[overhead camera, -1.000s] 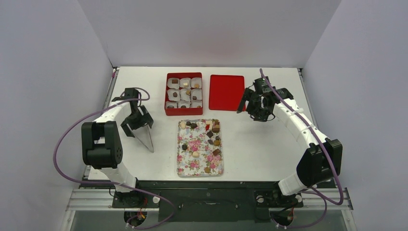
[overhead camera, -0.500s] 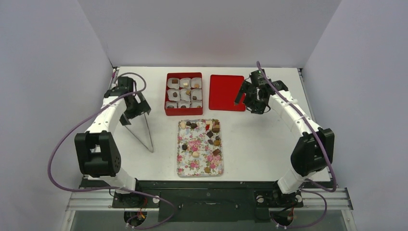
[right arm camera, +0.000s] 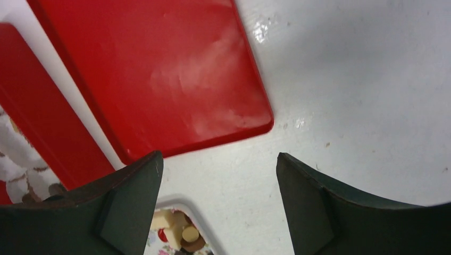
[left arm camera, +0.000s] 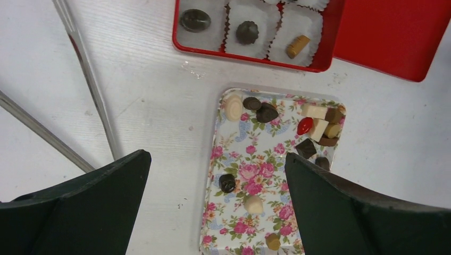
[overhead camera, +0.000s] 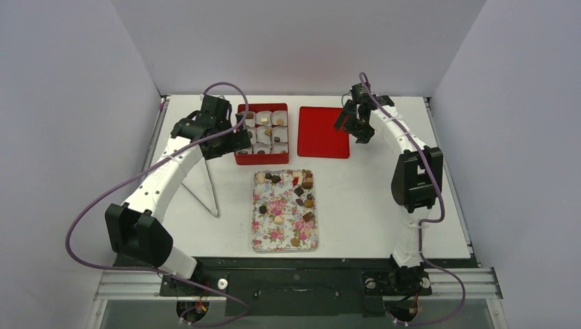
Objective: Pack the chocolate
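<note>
At the upper left of the top view, the left gripper (overhead camera: 233,140) is now seen at the left edge of the red box (overhead camera: 260,160). Half a second ago it was held further left, over the bare table. The right gripper (overhead camera: 351,125) has been moved up along the right edge of the red lid (overhead camera: 322,133). Both arms are stretched far forward. The jaws of both are spread wide, and nothing is held. Most of the chocolate (overhead camera: 302,192) is seen on the flowery tray (overhead camera: 266,229) in the middle: small dark brown, tan and cream bits, and one red. A few more bits are set in white paper cups (left arm camera: 255,11) inside the box.
</note>
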### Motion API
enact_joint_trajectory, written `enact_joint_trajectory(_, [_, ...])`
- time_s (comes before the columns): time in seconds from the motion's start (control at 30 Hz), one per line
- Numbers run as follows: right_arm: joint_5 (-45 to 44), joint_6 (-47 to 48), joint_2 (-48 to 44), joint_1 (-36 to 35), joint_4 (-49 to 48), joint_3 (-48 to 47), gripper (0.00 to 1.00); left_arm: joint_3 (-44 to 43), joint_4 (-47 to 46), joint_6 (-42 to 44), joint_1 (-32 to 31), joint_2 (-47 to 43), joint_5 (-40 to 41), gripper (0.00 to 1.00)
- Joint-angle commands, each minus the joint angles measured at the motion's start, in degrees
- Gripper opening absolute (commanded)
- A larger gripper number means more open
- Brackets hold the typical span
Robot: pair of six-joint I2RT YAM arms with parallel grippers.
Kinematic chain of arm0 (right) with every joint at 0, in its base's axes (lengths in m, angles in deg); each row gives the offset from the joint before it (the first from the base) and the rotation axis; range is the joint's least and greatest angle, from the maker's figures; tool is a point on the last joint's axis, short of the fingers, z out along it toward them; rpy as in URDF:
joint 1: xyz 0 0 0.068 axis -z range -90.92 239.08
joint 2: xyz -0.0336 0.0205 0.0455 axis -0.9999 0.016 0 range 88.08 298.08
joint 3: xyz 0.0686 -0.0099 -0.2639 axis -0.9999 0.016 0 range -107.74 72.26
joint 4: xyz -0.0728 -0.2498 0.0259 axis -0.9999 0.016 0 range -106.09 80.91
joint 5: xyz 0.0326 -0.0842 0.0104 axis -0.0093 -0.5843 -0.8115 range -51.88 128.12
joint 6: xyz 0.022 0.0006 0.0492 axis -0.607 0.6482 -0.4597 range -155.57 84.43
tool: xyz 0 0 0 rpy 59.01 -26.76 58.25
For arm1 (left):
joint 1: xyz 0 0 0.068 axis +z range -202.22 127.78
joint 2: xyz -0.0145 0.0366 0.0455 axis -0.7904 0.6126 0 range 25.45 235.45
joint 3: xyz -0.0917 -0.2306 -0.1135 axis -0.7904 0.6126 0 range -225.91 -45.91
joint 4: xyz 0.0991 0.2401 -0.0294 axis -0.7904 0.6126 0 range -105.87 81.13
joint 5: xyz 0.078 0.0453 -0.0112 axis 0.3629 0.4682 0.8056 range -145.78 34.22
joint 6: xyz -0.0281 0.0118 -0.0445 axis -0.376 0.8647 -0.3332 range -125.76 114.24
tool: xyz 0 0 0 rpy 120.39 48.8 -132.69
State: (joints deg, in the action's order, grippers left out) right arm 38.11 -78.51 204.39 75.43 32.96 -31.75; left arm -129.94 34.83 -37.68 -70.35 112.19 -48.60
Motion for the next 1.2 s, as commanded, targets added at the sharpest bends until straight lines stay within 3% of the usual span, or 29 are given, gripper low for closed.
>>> enact_joint_trajectory(0.0, [-3.4,0.9,5.4,2.2,-0.8,-6.8,0.73,-4.9,1.9,-0.4,-2.5,-1.1,-1.1,0.98])
enact_joint_trajectory(0.37, [-5.7,6.4,15.6,3.8,0.0,-13.4,0.68,-4.3,3.4,0.9,-4.2,-2.9,-3.8,0.99])
enact_joint_trajectory(0.8, [-4.1,6.5,21.4,1.1,-0.8,-15.2,0.5,-1.4,3.3,1.6,-5.5,-4.2,-4.8,0.99])
enact_joint_trajectory(1.07, [-7.6,5.4,20.2,0.6,-0.8,-12.1,0.21,0.0,0.9,1.8,-7.2,-5.2,-5.3,0.99])
enact_joint_trajectory(1.17, [-9.0,5.8,19.2,0.9,-1.5,-10.6,0.04,2.0,-1.6,1.7,-8.0,-6.1,-5.8,0.99])
